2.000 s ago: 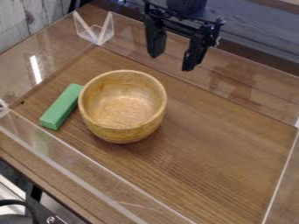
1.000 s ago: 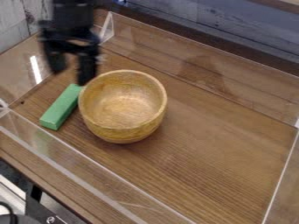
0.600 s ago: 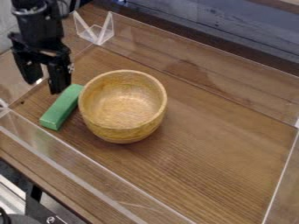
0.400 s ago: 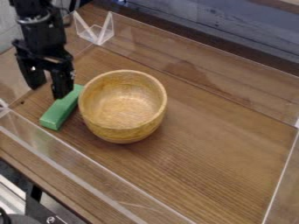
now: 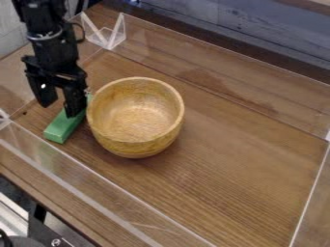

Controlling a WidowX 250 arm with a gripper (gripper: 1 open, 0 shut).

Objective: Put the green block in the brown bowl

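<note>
The green block lies flat on the wooden table just left of the brown bowl. Only its near end shows; the rest is hidden behind the gripper. My black gripper points straight down over the block's far end, open, with one finger on the left side and the other next to the bowl's rim. Whether the fingers touch the block I cannot tell. The round, light-brown wooden bowl is upright and has nothing inside it.
Clear acrylic walls fence the wooden table on the near and left sides. A clear folded plastic piece stands at the back left. A dark strip runs along the far edge.
The gripper has swung from the back over to the left and sunk down onto the far end of the green block, staying open. The block and bowl have not moved.
</note>
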